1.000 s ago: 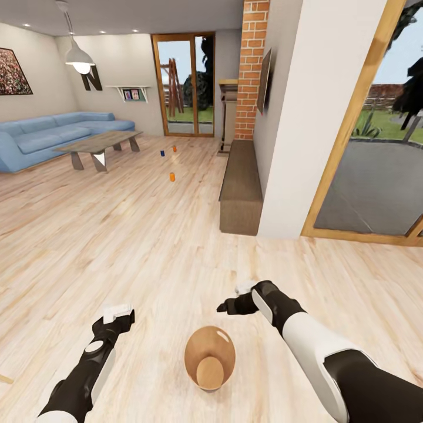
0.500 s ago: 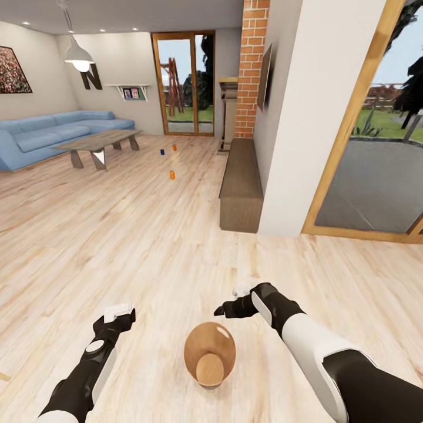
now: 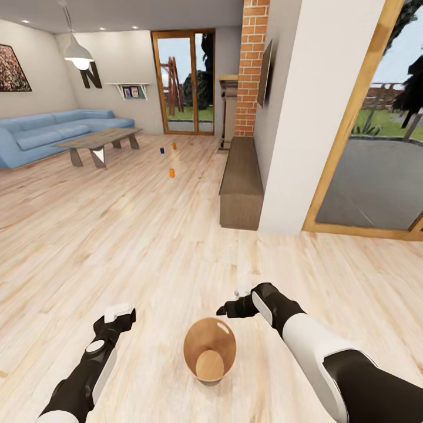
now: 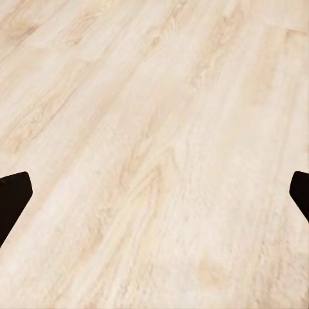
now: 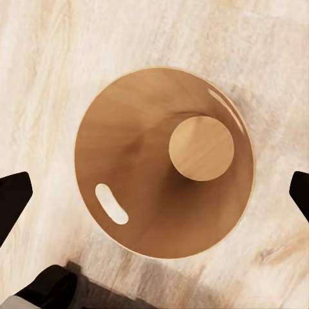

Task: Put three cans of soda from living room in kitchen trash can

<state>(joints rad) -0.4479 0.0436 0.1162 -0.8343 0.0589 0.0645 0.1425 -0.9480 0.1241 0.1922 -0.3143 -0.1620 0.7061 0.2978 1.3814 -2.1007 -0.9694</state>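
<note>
Step in hand: judged from the layout, the robot is in the living room with the bin at its base and the cans not yet collected; this reads as the approach stage, nothing gathered so far.
Bin: one tan-brown round tapered wooden trash can [image 3: 210,351] stands on the light wood plank floor [image 3: 147,247] near the robot, between the two arms; its smooth inside holds no can [image 5: 164,161].
Left gripper: the left gripper [image 3: 117,311] hangs over bare floor to the left of the bin; its dark fingers [image 4: 13,199] are spread wide with nothing between them.
Right gripper: the right gripper [image 3: 238,299] hovers just beyond and right of the bin, looking straight down into it; its fingers [image 5: 13,199] are spread apart and hold nothing.
Cans, counted: three small cylindrical soda cans stand far off on the floor, right of the low grey table [image 3: 97,141]: one orange can [image 3: 171,173] nearest, one blue can [image 3: 162,151] farther left, and a second orange can [image 3: 174,146] farthest.
Far room: one long blue sofa [image 3: 53,132] sits behind the table at far left; one red brick column [image 3: 251,64] rises just right of centre.
Next move calls for: probably closing the long gap to the cans, well apart from both grippers, before any grasp.
</note>
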